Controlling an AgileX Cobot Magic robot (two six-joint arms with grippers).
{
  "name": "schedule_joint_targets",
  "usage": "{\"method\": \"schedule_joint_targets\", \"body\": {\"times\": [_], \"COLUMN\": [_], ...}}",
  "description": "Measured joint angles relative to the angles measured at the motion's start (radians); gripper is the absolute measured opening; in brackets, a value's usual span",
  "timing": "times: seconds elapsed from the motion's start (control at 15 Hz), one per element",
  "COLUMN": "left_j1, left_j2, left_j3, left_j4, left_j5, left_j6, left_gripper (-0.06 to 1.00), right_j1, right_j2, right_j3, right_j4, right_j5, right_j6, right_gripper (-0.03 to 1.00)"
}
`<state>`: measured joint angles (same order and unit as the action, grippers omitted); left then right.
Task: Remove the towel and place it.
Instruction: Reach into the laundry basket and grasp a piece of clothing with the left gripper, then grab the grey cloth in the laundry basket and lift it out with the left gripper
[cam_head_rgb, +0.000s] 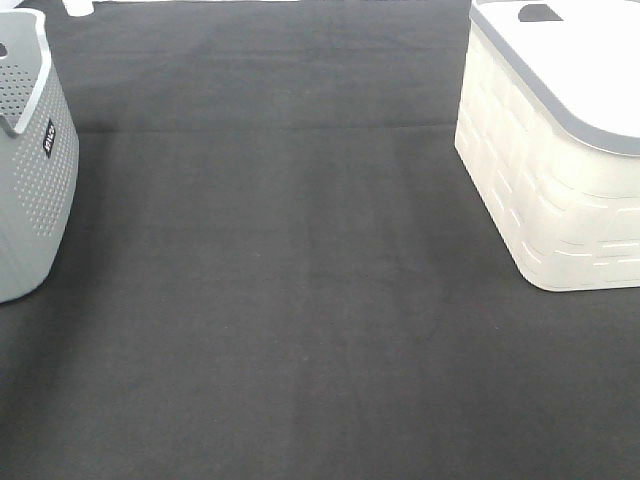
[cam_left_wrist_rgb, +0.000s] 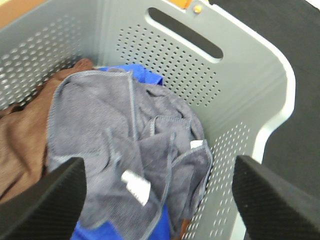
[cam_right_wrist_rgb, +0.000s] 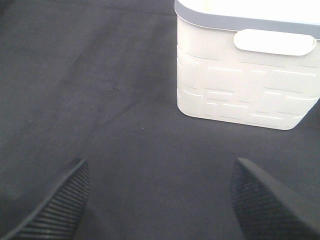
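High view: a grey perforated plastic basket (cam_head_rgb: 30, 170) at left edge, a cream lidded bin (cam_head_rgb: 540, 170) upper right, on a black felt tabletop (cam_head_rgb: 300, 300).

Left wrist view: the left gripper (cam_left_wrist_rgb: 159, 172) is spread wide over the crumpled greyish-lavender microfibre towel (cam_left_wrist_rgb: 100, 130), which lies inside the basket.

Right wrist view: the right gripper (cam_right_wrist_rgb: 161, 167) is spread above the tabletop.

Black cloth tabletop (cam_head_rgb: 300, 300) — faint creases, even light

Lighting was bright and flat, the white bin (cam_head_rgb: 540, 200) blown out up top, shadows soft, left wrist shot slightly blurry.
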<state>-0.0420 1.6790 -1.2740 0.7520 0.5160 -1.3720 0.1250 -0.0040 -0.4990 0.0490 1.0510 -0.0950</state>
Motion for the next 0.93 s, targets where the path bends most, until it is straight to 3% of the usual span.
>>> {"method": "schedule_joint_targets", "body": {"times": [0.27,0.53,0.93], "left_j1": [0.0,0.028,0.097], "left_j2": [0.136,0.216,0.286], "left_j3": [-0.096,-0.1,-0.1], "left_j4": [0.002,0.001,-0.049], "left_j5": [0.008,0.007,-0.06], "left_j6": [-0.027,-0.09,-0.096], "left_gripper": [0.75,0.75,0.75], "right_j1": [0.0,0.0,0.0], "right_j2": [0.0,0.0,0.0], "right_j3": [0.0,0.0,0.0], "right_j4": [0.0,0.0,-0.001], "right_j5": [0.0,0.0,0.0], "right_j6": [0.003,0.007,0.01], "right_gripper": [0.76,0.76,0.76]}}
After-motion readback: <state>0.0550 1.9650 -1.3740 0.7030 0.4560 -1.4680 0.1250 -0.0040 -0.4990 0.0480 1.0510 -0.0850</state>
